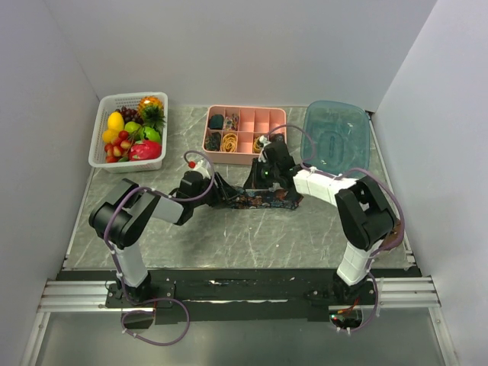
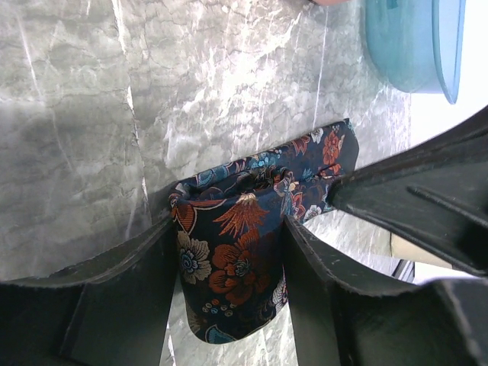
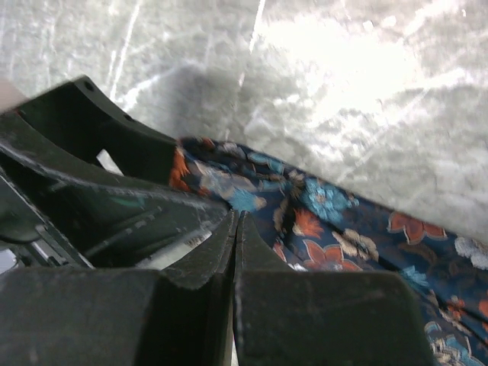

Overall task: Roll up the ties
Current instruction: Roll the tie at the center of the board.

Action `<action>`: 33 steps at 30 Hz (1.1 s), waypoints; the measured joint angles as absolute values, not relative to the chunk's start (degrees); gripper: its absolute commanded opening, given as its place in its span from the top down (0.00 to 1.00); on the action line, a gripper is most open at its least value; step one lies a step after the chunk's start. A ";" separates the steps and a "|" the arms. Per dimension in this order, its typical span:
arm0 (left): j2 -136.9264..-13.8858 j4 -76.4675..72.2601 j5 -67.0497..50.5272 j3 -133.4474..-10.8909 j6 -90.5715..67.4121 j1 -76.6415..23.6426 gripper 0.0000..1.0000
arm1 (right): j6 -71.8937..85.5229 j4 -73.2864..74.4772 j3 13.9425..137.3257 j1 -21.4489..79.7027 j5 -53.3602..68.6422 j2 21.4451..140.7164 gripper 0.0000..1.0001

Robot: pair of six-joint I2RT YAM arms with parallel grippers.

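Clamping a folded bundle of the tie [image 2: 236, 267] between its fingers [image 2: 122, 290], the left gripper [image 2: 229, 221] stands at a middling width. The dark paisley cloth fills the whole gap and touches both inner faces. The fold bulges out past the fingertips toward 12 o'clock in the left wrist view, and a loose length runs off toward 2 o'clock, flat on the grey marbled table [image 1: 229, 236].

At 3 o'clock in that view the right gripper [image 3: 236, 229] comes in with its tip against the trailing cloth. Its own camera shows the jaws pressed tight together with only a hairline seam between them. The flowered fabric lies just beyond them at 3 to 4 o'clock, and whether any cloth is nipped in the seam cannot be told.

From above, both grippers meet over the tie at the middle of the table, left from 9 o'clock, right from 3 o'clock. A pink compartment tray [image 1: 236, 158] sits at 12 o'clock from the tie, just beyond it. A clear blue-green tub [image 1: 335, 141] is at 1 o'clock, and a white basket [image 1: 97, 137] of fruit stands well apart at 10 o'clock.
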State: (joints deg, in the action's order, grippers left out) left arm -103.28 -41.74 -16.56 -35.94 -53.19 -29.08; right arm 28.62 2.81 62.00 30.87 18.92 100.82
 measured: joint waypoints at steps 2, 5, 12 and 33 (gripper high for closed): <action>-103.28 -41.43 -16.56 -36.12 -53.15 -29.08 0.41 | 28.60 2.83 63.00 30.89 18.94 101.73 1.00; -103.28 -41.10 -16.56 -36.32 -53.01 -29.12 0.41 | 28.58 3.27 63.66 30.96 18.85 103.33 1.00; -103.22 -39.53 -16.14 -37.08 -52.16 -29.30 0.41 | 28.40 4.78 64.29 31.27 18.22 106.54 1.00; -96.53 -14.72 -6.22 -45.32 -42.17 -32.03 0.40 | 28.05 6.20 67.94 35.05 16.75 108.18 1.00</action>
State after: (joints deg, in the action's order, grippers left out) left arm -96.53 -14.72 -6.22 -45.32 -42.17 -32.03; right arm 28.05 6.20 67.94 35.05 16.75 108.18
